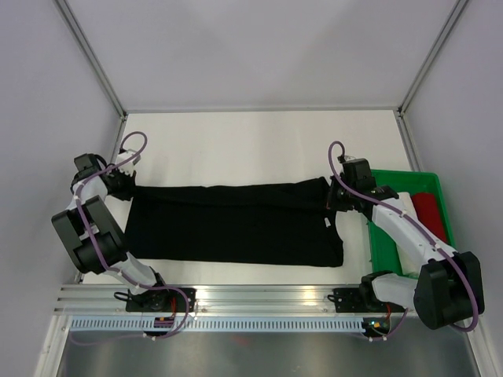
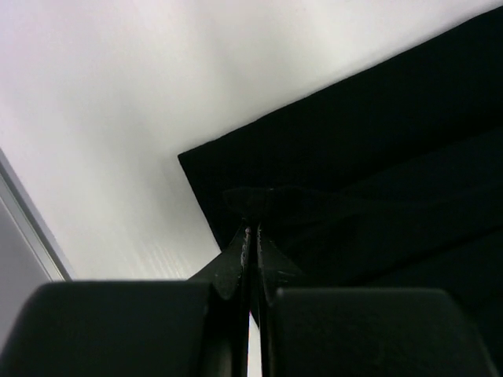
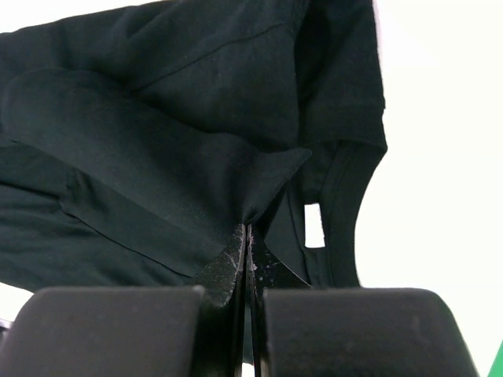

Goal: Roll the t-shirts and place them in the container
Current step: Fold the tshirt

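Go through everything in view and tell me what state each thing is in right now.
Black t-shirt: flat on table, folded lengthwise, unrolled.
Left gripper: jaws shut on t-shirt edge.
Right gripper: jaws shut on t-shirt fold near collar.
Green bin: holds red roll and white roll.

Both arms are built of white links joined by chunky black joint housings, with a purple cable looping along each from base to wrist. The left gripper (image 2: 250, 239) and right gripper (image 3: 248, 243) have black, wedge-shaped fingers on blocky black bodies, their tips scuffed with pale specks.
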Motion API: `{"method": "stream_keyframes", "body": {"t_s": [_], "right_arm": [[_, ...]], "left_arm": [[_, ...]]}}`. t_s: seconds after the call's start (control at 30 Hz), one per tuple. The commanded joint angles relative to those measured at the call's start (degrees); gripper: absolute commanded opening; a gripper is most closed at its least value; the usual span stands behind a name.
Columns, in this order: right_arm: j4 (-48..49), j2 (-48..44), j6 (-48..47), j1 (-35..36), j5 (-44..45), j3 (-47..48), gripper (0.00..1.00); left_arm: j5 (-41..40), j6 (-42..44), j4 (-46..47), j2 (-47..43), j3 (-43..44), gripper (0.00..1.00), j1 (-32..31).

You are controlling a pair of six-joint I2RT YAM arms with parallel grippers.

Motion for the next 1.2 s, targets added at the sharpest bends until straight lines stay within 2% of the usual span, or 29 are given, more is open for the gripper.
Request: {"method": "stream_keyframes", "body": {"t_s": [0.0,0.43,0.7,1.0,1.07,1.17], "right_arm": [[-1.05,-1.88,-0.08,-0.31,2.41,0.18,0.0],[-6.68,-3.99,-1.84,-0.31,5.31,4.66,0.0],[-3.44,-4.0,0.53,-0.31,2.15,-2.09,0.0],[-1.68,-2.06,0.45,-0.39,3.2,-4.29,0.0],[-1.15,-1.54,0.71,-0.31,2.77,-4.65,0.0],[-0.88,-1.01,0.97,-0.31,2.06,-5.26,0.1]], "left_arm": [[1.98,3.02,0.92,-0.75,0.76,0.02,1.81],[2.25,3.72,0.83,-3.38,2.35,0.02,3.14],[1.98,5.13,0.83,-1.98,-0.64,0.02,3.22],[-0.48,7.41,1.18,0.83,-1.26,0.02,3.23],[-0.65,7.85,1.18,1.01,-1.7,0.04,3.4],[-0.83,9.69,1.01,0.66,-3.01,0.14,3.4]]}}
